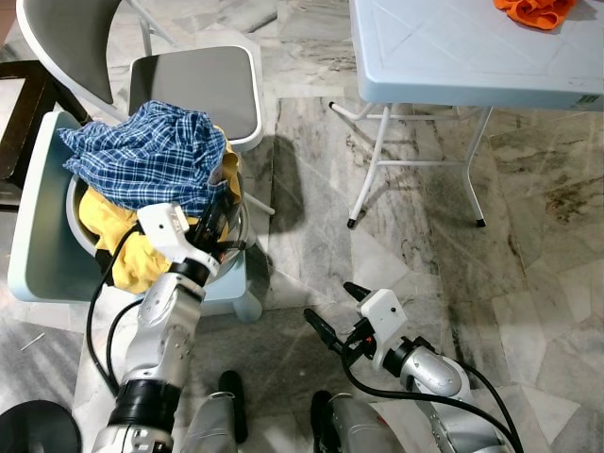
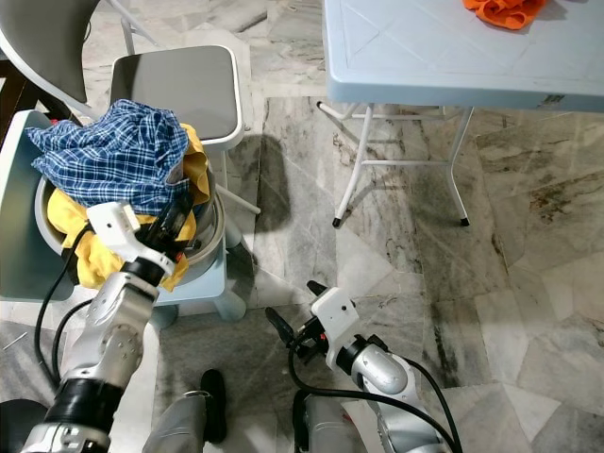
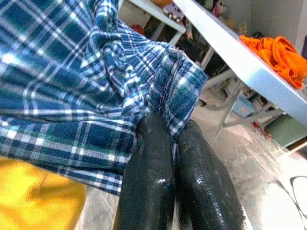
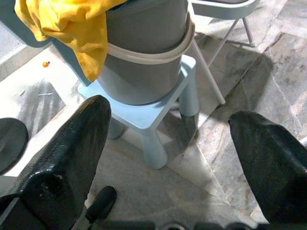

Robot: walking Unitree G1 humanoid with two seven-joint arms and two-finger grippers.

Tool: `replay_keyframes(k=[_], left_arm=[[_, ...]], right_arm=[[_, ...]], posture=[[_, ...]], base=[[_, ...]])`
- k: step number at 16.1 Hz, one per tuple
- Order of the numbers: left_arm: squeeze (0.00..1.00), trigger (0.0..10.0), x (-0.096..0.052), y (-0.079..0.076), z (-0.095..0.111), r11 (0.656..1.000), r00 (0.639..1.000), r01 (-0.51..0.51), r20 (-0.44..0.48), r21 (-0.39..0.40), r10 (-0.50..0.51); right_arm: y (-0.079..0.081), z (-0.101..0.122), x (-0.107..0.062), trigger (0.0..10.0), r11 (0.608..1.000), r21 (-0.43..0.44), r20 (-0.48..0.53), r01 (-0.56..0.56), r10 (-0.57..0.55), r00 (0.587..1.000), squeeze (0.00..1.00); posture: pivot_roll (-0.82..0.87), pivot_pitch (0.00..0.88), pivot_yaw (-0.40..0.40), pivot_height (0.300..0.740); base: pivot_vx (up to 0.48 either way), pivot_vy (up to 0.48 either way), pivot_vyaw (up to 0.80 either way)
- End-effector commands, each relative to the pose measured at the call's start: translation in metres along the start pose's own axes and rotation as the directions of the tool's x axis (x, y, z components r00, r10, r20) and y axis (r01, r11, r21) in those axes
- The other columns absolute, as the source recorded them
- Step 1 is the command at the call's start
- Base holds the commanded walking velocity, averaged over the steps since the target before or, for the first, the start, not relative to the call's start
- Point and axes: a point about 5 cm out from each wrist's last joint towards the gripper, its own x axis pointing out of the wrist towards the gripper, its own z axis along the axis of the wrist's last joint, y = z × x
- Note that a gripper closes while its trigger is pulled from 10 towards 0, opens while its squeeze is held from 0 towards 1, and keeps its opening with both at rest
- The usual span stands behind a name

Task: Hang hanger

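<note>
Left gripper (image 3: pixel 173 143) pinched shut on blue plaid shirt (image 1: pixel 151 156) at basket (image 4: pixel 144 52) rim; soft, light, grip fabric edge. Right gripper (image 1: pixel 330 307) open, idle.

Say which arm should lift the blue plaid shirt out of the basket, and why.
Left. The left gripper is already at the basket, its fingers closed on a fold of the blue plaid shirt. The right gripper hangs open over the floor, well clear of the laundry.
</note>
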Motion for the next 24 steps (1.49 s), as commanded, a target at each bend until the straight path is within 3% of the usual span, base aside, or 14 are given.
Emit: replay_keyframes(k=[1,4,7,9,10,11,15,16,17,18,19,20,21,24], left_arm=[[0.00,0.0,-0.009,0.002,-0.008,0.999,0.999,-0.007,-0.046,-0.038,0.005],[0.00,0.0,-0.015,-0.003,-0.003,0.992,0.999,-0.005,-0.032,-0.129,0.001],[0.00,0.0,-0.034,0.019,-0.013,0.989,0.986,-0.144,-0.087,0.014,0.145],[0.00,0.0,-0.040,0.019,-0.017,0.986,0.983,-0.142,-0.105,0.083,0.150],[0.00,0.0,-0.039,0.013,-0.017,0.989,0.985,-0.115,-0.114,0.097,0.126],[0.00,0.0,-0.035,-0.001,-0.010,0.980,0.992,-0.069,-0.087,0.186,0.086],[0.00,0.0,-0.034,-0.016,-0.005,0.926,0.989,-0.111,-0.052,0.362,0.138],[0.00,0.5,-0.040,-0.020,-0.008,0.915,0.979,-0.162,-0.060,0.369,0.197],[0.00,2.0,-0.045,-0.032,-0.011,0.897,0.982,-0.115,-0.088,0.426,0.168],[0.00,1.8,-0.048,-0.038,-0.011,0.898,0.986,-0.080,-0.098,0.433,0.135],[0.00,0.0,-0.049,-0.040,-0.009,0.890,0.989,-0.051,-0.098,0.453,0.107],[0.00,1.2,-0.052,-0.039,-0.007,0.869,0.990,-0.041,-0.099,0.492,0.103],[0.00,10.0,-0.056,-0.031,-0.010,0.831,0.984,-0.059,-0.110,0.554,0.143],[0.00,10.0,-0.075,-0.004,-0.013,0.727,0.950,-0.169,-0.087,0.665,0.300]], right_arm=[[0.004,-0.010,-0.006,10.0,1.000,0.015,-0.034,-0.008,0.009,0.999,0.00],[0.005,-0.012,-0.007,10.0,1.000,0.017,-0.037,-0.007,0.008,0.999,0.00],[0.008,-0.013,-0.008,10.0,1.000,0.021,-0.041,-0.009,0.010,0.999,0.00],[0.009,-0.014,-0.008,10.0,1.000,0.023,-0.042,-0.010,0.011,0.999,0.00],[0.009,-0.014,-0.007,10.0,1.000,0.023,-0.042,-0.011,0.012,0.999,0.00],[0.007,-0.013,-0.007,10.0,1.000,0.024,-0.041,-0.008,0.009,0.999,0.00],[0.001,-0.005,-0.002,10.0,0.991,0.116,-0.004,0.072,-0.073,0.997,0.00],[-0.004,0.001,0.003,10.0,0.978,0.179,0.019,0.109,-0.114,0.993,0.00],[-0.009,0.009,0.009,10.0,0.959,0.245,0.050,0.142,-0.158,0.986,0.00],[-0.011,0.014,0.014,10.0,0.944,0.288,0.068,0.160,-0.187,0.980,0.00],[-0.015,0.018,0.017,10.0,0.933,0.313,0.082,0.179,-0.214,0.973,0.00],[-0.020,0.024,0.019,10.0,0.921,0.333,0.103,0.201,-0.248,0.963,0.00],[-0.023,0.028,0.020,10.0,0.916,0.337,0.115,0.220,-0.272,0.955,0.00],[-0.035,0.027,0.016,10.0,0.886,0.336,0.106,0.319,-0.372,0.922,0.00]], posture=[[-0.15,0.332,-0.077,0.740],[-0.15,0.338,-0.075,0.740],[-0.14,0.346,-0.074,0.740],[-0.14,0.347,-0.074,0.740],[-0.14,0.347,-0.073,0.740],[-0.13,0.346,-0.071,0.740],[-0.12,0.330,-0.059,0.740],[-0.12,0.324,-0.054,0.740],[-0.11,0.306,-0.043,0.740],[-0.11,0.291,-0.034,0.740],[-0.11,0.277,-0.024,0.740],[-0.10,0.269,-0.020,0.740],[-0.07,0.254,-0.012,0.740],[-0.03,0.240,0.008,0.740]], base=[[0.000,0.000,0.00],[0.000,0.000,0.00],[0.000,0.000,0.00],[0.000,0.000,0.00],[0.000,0.000,0.00],[0.000,0.000,0.00],[0.000,0.000,0.00],[0.000,0.000,0.00],[0.000,0.000,0.00],[0.000,0.000,0.00],[0.000,0.000,0.00],[0.000,0.000,0.00],[0.000,0.000,0.00],[0.000,0.000,0.00]])
